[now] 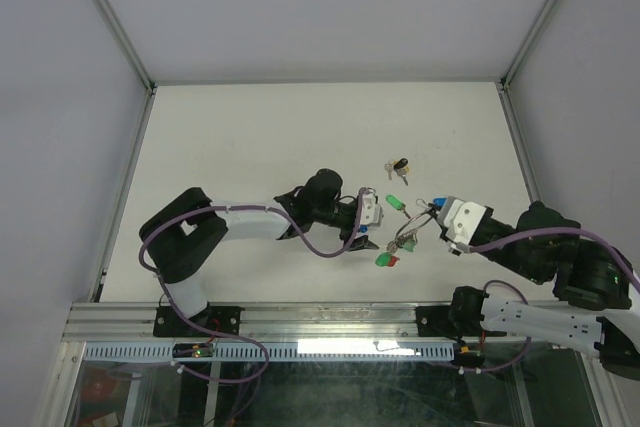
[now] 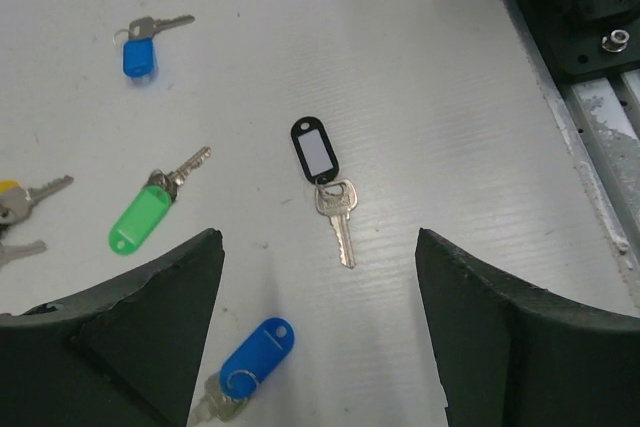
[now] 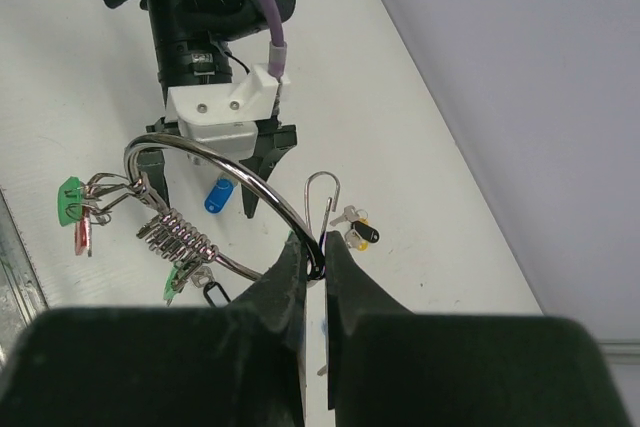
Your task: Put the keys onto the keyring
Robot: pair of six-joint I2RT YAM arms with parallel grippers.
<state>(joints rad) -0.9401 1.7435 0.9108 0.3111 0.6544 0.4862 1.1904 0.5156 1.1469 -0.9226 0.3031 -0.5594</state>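
My right gripper is shut on the thin silver keyring and holds it above the table; green-capped and red-capped keys and a coiled clasp dangle from it. In the top view the keyring hangs between my right gripper and my left gripper. My left gripper is open and empty just above the table. A blue-capped key lies between its fingers, and a black-capped key lies just ahead. A green-capped key and a second blue-capped key lie to the left.
A small black-and-yellow key bunch lies farther back on the white table. Aluminium frame posts and grey walls border the table. The metal rail runs along the near edge.
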